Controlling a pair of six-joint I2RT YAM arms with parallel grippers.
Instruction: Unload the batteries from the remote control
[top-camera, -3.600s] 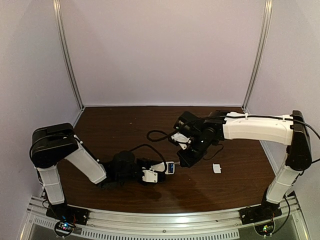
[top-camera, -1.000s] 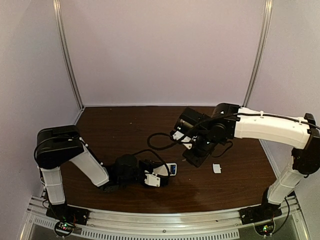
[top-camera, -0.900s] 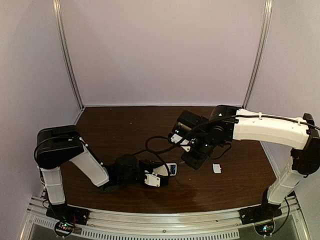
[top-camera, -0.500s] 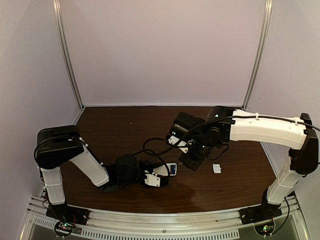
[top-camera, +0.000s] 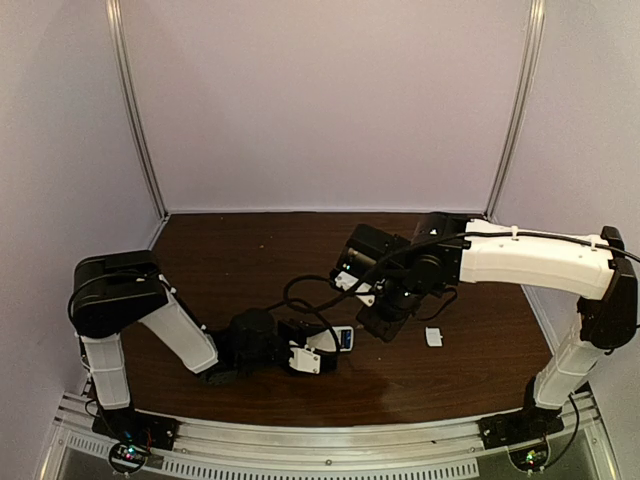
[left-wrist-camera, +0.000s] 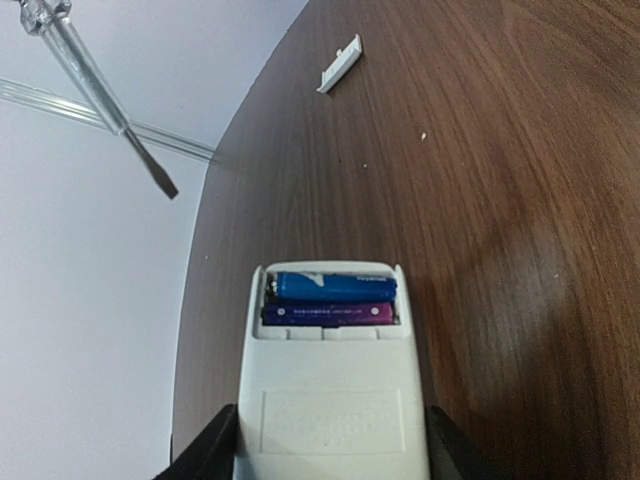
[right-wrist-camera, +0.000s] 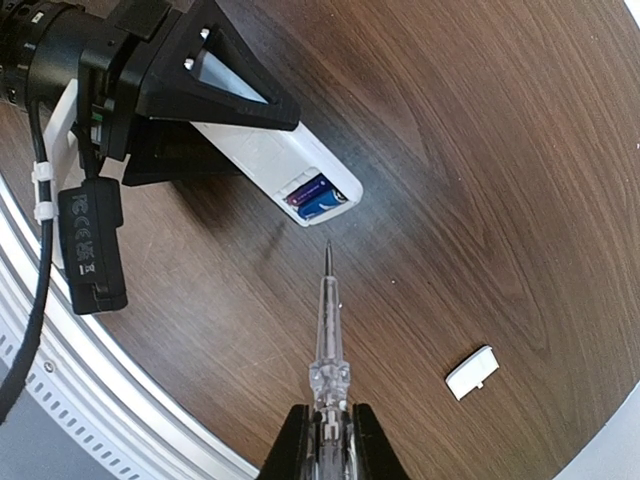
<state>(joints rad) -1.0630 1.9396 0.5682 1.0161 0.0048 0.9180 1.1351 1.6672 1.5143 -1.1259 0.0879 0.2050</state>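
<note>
Cover piece (right-wrist-camera: 472, 371) is off, lying on the surface (right-wrist-camera: 480, 150) well apart from the work. Left gripper (left-wrist-camera: 330, 455): jaws clamp the remote control (left-wrist-camera: 335, 400) by its sides, low over the surface, open bay facing up. Both batteries (left-wrist-camera: 330, 300), one blue and one purple, sit side by side inside. Right gripper (right-wrist-camera: 328, 440): jaws clenched on the screwdriver (right-wrist-camera: 327, 330), its tip near the bay end, not touching. Opening looks done; prying out both cells remains.

Dark brown wood-grain table (top-camera: 250, 250), glossy, edged at the near side by a slotted aluminium rail (top-camera: 330, 445). Carries one small white battery cover (top-camera: 434, 336), lying flat, beyond the rail's right half. Dotted with a few pale specks (left-wrist-camera: 424, 136).
</note>
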